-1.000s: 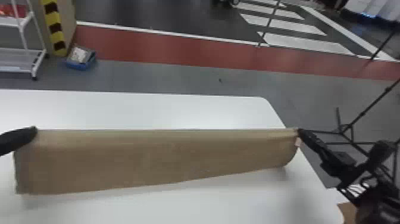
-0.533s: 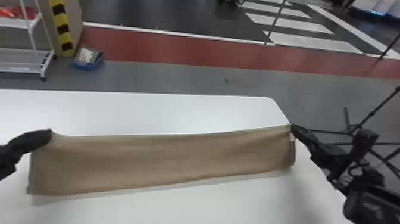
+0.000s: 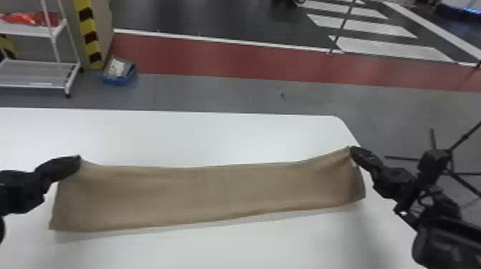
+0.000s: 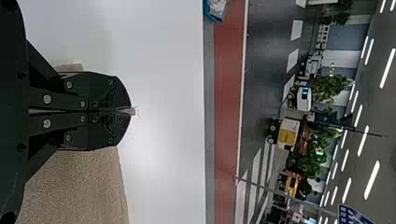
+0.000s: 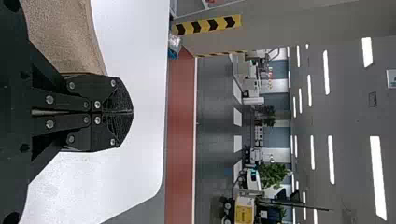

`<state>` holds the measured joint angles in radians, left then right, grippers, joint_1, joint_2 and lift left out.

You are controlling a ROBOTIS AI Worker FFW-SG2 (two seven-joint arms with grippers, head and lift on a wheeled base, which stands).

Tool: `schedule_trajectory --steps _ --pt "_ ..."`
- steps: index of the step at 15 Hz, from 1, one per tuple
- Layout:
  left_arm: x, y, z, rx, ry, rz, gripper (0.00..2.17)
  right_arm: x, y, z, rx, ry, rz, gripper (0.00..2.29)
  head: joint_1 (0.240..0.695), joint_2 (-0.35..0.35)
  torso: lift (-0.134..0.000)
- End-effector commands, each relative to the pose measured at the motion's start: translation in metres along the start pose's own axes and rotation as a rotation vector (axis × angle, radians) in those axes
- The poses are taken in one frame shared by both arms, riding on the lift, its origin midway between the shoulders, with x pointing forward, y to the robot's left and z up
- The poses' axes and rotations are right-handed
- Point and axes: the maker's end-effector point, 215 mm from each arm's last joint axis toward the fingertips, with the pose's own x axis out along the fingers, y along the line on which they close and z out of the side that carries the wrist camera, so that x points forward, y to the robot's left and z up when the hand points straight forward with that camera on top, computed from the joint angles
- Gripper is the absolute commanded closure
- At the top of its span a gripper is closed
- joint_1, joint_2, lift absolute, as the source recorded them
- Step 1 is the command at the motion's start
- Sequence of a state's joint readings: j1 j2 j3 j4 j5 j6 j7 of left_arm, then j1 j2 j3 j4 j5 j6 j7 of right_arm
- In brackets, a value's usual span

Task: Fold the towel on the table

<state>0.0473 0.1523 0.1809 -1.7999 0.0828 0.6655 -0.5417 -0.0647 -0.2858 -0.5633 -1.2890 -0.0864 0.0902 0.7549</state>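
Stretching over the white table point(image 3: 171, 134), the tan towel point(image 3: 214, 189) sags between two corners, one clenched in the left gripper point(image 3: 78, 161), the other in the right gripper point(image 3: 353, 151). On the floor beyond, a blue bin point(image 3: 116, 80) sits beside a striped pillar point(image 3: 87, 27), near a white cart point(image 3: 32, 85).

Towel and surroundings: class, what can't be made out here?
- Held corners of the towel: head view, hidden by the left gripper and right gripper.
- Near edge of the table: head view, cut off at the bottom.
- Contents of the blue bin: head view, too small.
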Motion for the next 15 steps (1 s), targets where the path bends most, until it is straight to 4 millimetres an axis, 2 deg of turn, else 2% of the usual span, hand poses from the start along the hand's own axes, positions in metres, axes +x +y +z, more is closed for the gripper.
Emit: schedule_trajectory --steps 1,2,3,4,6,9,12,15 --pt "0.004 -0.002 0.005 0.026 -0.022 0.005 0.59 0.002 0.0 0.002 -0.025 -0.014 -0.012 1.32 0.695 -0.244 -0.108" --pt "0.005 -0.002 0.008 0.032 -0.029 0.006 0.06 0.003 -0.001 0.004 -0.043 -0.025 -0.024 0.84 0.695 -0.244 -0.108" --pt "0.004 -0.001 0.012 0.037 -0.039 0.008 0.0 0.002 -0.003 0.006 -0.051 -0.033 -0.033 0.15 0.695 -0.245 -0.108" --pt "0.002 0.002 0.018 0.049 -0.063 0.016 0.01 0.001 -0.006 0.009 -0.06 -0.044 -0.045 0.0 0.695 -0.246 -0.108" --pt "-0.005 0.021 0.035 0.069 -0.114 0.075 0.01 -0.009 -0.019 0.019 -0.096 -0.084 -0.092 0.02 0.695 -0.245 -0.108" --pt "-0.018 0.036 0.037 0.035 -0.138 0.096 0.02 -0.031 -0.031 0.033 -0.11 -0.144 -0.136 0.06 0.695 -0.24 -0.108" --pt "-0.027 0.035 0.026 -0.025 -0.138 0.074 0.02 -0.051 -0.009 0.045 -0.126 -0.18 -0.094 0.06 0.695 -0.239 -0.108" --pt "-0.025 0.031 0.001 -0.081 -0.068 0.058 0.03 -0.058 0.036 0.049 -0.137 -0.194 -0.015 0.06 0.695 -0.223 -0.108"
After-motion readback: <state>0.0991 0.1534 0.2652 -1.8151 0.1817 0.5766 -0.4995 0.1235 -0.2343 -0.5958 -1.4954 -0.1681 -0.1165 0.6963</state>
